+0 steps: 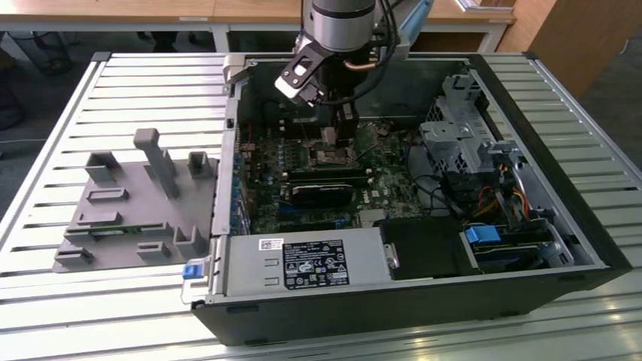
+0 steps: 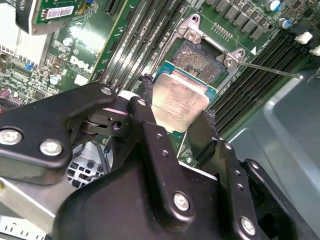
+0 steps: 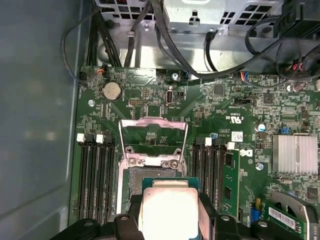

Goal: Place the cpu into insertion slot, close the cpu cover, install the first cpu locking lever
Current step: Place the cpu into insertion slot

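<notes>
Cpu (image 2: pixel 181 104) in hand (image 2: pixel 177 99) nr slot (image 2: pixel 200 57)

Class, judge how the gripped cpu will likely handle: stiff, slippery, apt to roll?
The cpu is probably stiff: it spans flat between the fingers without sagging. Its smooth metal top looks slippery. Thin and flat, it likely won't roll.

From my station I count one slatted surface (image 1: pixel 60 98), one open computer case (image 1: pixel 401 316), one chip (image 2: pixel 182 107), one square socket (image 2: pixel 200 60), one metal cover (image 3: pixel 152 122), two banks of long black slots (image 3: pixel 96 175), one coin battery (image 3: pixel 112 91), one finned heat sink (image 3: pixel 295 154), one grey moulded tray (image 1: pixel 110 226), and one end effector (image 2: pixel 178 97) with two fingers (image 2: pixel 204 131).
</notes>
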`<action>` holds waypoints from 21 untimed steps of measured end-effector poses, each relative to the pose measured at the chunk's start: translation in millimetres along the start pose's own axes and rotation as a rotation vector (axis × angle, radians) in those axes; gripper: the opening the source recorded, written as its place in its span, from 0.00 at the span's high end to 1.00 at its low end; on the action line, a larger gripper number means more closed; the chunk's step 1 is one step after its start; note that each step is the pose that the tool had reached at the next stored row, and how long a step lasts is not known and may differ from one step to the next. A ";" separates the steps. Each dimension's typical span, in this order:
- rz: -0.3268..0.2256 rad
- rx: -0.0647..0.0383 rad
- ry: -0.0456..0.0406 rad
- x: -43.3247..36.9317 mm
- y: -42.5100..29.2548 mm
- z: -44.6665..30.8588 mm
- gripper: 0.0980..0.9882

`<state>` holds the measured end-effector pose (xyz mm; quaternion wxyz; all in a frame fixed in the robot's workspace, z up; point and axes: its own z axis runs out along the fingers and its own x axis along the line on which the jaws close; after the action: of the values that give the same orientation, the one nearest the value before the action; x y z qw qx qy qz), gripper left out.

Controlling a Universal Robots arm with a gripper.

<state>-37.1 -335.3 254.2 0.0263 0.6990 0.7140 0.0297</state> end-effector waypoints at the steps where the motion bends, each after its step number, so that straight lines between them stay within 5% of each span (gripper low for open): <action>1: 0.000 0.000 0.0001 0.1 -0.8 1.3 0.52; 21: -0.002 0.000 0.0006 7.9 -4.6 24.5 0.52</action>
<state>-39.9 -327.4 229.5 0.0261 0.6983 0.7147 0.0299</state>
